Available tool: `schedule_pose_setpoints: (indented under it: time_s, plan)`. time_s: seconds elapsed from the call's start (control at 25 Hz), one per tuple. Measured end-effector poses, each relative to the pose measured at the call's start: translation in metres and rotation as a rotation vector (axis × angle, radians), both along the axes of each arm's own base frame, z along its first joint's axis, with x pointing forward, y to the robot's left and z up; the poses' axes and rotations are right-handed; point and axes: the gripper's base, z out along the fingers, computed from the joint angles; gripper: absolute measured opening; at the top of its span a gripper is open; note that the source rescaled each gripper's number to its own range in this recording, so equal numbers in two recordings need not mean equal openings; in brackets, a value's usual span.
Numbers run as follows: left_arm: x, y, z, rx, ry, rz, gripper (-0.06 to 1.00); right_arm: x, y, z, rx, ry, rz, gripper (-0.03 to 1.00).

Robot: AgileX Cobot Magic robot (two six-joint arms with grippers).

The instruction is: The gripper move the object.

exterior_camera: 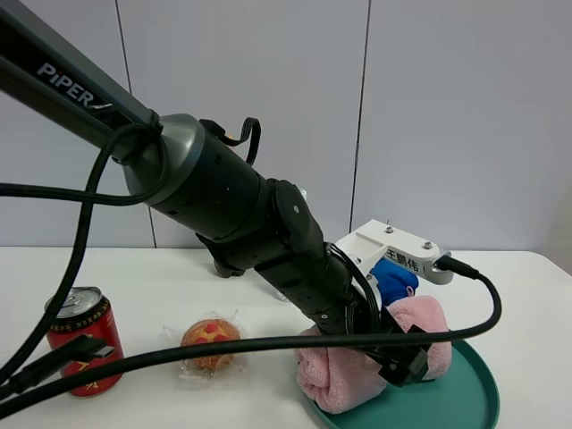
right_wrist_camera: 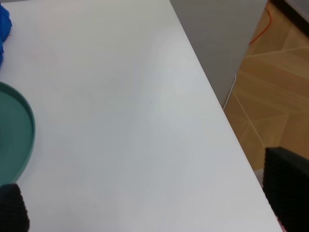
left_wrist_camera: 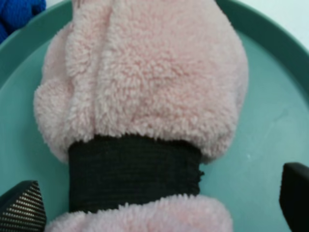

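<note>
The left gripper (left_wrist_camera: 157,208) has its fingers (left_wrist_camera: 20,209) spread wide, one to each side of the towel's black band (left_wrist_camera: 133,176); neither touches it, and the teal tray shows in the gaps. The towel (left_wrist_camera: 145,72), pink and fluffy, lies on the tray (left_wrist_camera: 263,140); the band cinches it into two lobes. In the high view it sits on the tray's left part, partly hidden by the left arm (exterior_camera: 268,223), which reaches down across it. A blue cloth (exterior_camera: 395,277) lies just behind the towel, by the tray's far rim, under the wrist's white housing (exterior_camera: 393,246); I cannot tell whether it is on the tray or off it. The right gripper (right_wrist_camera: 149,205) likewise has its fingers wide apart, holding nothing; it hangs over the white table (right_wrist_camera: 120,96), between the tray's rim and the table's edge, beyond which is a wooden floor (right_wrist_camera: 280,72). In the high view a wrapped bun (exterior_camera: 210,344) lies on the table left of the tray; further left a red can (exterior_camera: 85,344) stands upright.
</note>
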Motion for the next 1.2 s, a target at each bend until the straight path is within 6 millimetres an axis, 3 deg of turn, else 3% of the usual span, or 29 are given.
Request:
schedule_pose_setpoints:
  time_s: [0.12, 0.24, 0.36, 0.6, 0.72, 0.92, 1.2]
  plan:
    - [0.001, 0.000, 0.015, -0.027, -0.032, 0.006, 0.99, 0.000, 0.000, 0.000, 0.000, 0.000, 0.000, 1.00]
    - [0.001, 0.001, 0.047, -0.083, -0.088, 0.012, 0.99, 0.000, 0.000, 0.000, 0.000, 0.000, 0.000, 1.00]
    - [0.000, 0.006, 0.093, -0.156, -0.189, 0.013, 0.99, 0.000, 0.000, 0.000, 0.000, 0.000, 0.000, 1.00]
    - [-0.014, 0.036, 0.211, -0.343, -0.523, 0.045, 0.99, 0.000, 0.000, 0.000, 0.000, 0.000, 0.000, 1.00]
    - [-0.020, 0.065, 0.261, -0.435, -0.648, 0.104, 0.99, 0.000, 0.000, 0.000, 0.000, 0.000, 0.000, 1.00]
    - [-0.025, 0.134, 0.328, -0.534, -0.826, 0.255, 0.99, 0.000, 0.000, 0.000, 0.000, 0.000, 0.000, 1.00]
    - [-0.041, 0.247, 0.391, -0.540, -1.056, 0.520, 1.00, 0.000, 0.000, 0.000, 0.000, 0.000, 0.000, 1.00]
